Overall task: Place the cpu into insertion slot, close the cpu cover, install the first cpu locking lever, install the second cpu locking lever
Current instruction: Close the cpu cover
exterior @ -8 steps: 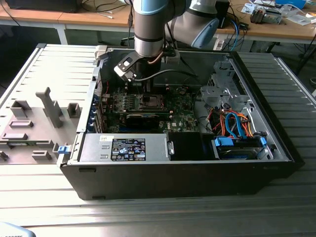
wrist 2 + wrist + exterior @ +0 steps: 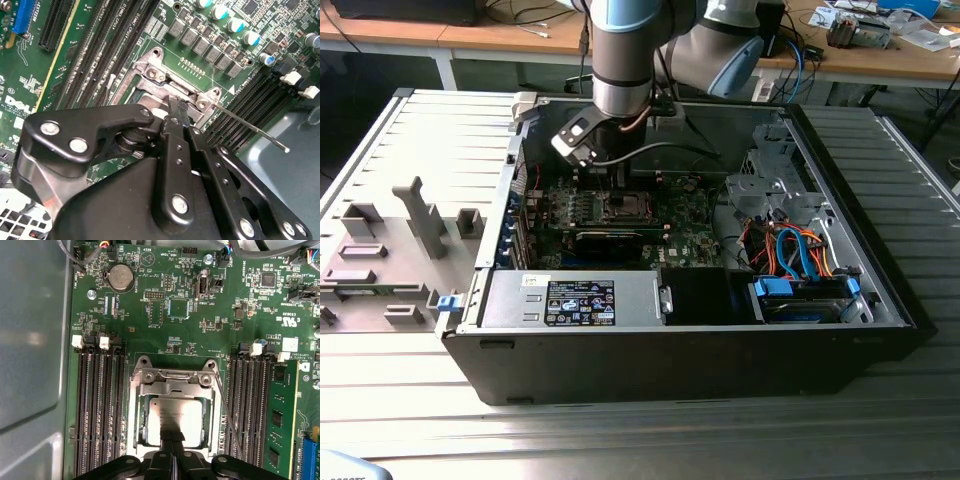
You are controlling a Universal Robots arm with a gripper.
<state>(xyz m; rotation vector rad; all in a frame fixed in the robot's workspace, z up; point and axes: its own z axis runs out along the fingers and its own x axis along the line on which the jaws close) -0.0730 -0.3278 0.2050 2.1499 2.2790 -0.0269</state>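
I've got the gripper (image 2: 173,434) with fingers pressed together, tips over the cpu (image 2: 172,407), which lies framed by the cover (image 2: 172,387); one lever (image 2: 228,415) stands free alongside

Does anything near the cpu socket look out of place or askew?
Yes. A thin locking lever beside the cpu cover sticks out at a slant over the memory slots, not lying flat along the frame.
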